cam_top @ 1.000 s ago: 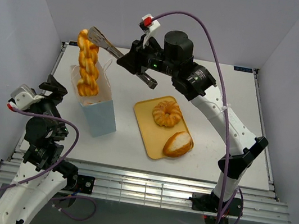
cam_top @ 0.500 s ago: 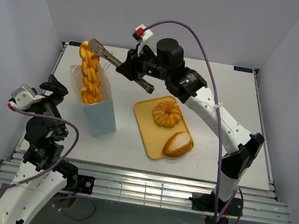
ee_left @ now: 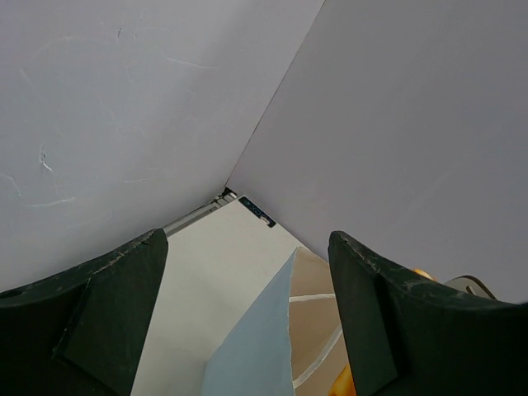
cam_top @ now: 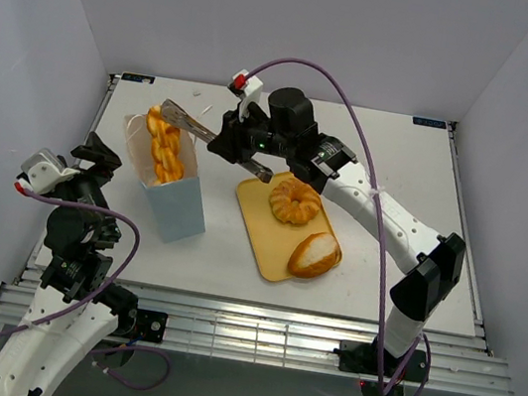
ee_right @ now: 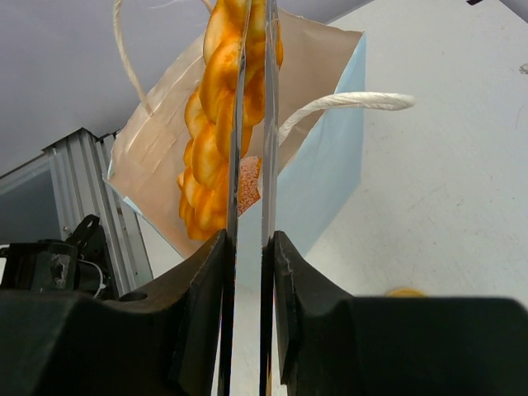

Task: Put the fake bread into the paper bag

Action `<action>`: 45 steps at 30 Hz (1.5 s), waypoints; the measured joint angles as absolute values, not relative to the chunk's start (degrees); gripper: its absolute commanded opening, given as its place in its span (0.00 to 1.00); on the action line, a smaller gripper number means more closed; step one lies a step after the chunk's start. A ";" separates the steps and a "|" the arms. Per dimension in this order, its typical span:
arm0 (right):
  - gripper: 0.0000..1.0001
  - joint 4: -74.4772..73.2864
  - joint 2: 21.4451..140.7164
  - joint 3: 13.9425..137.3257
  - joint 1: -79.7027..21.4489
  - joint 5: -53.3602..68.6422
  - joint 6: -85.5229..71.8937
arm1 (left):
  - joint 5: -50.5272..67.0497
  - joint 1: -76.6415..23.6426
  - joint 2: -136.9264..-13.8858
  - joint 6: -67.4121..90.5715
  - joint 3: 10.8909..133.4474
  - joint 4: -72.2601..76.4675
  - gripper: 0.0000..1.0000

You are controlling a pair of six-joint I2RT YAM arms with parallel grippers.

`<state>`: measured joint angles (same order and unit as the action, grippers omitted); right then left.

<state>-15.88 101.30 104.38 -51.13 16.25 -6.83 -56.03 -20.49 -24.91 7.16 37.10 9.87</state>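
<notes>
Braided twist (cam_top: 162,146) gripped at its upper end (cam_top: 168,108) by metal tongs held in the right gripper — its lower part hangs inside the open mouth of the paper bag (cam_top: 180,210), left of centre in the overhead view. Ring doughnut (cam_top: 296,201) and oval roll (cam_top: 315,254) lie on the yellow tray (cam_top: 254,212), just right of the bag. Left gripper (cam_top: 98,157) — spread wide, holding nothing — sits at lower left, near the bag.

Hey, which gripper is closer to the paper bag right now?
Right. The right gripper hangs over the open top of the paper bag, shut on the tongs that hold the braided twist partly inside it. The left gripper stands open beside the bag, apart from it.
</notes>
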 measured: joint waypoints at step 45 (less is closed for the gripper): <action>0.54 -11.97 68.20 77.69 -51.05 -2.11 -8.67 | -54.74 -21.08 -26.52 7.33 37.12 8.97 0.89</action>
<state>-11.97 68.20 77.69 -51.05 -2.11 -8.67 -54.74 -21.08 -26.52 7.33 37.12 8.97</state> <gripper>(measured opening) 0.542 0.889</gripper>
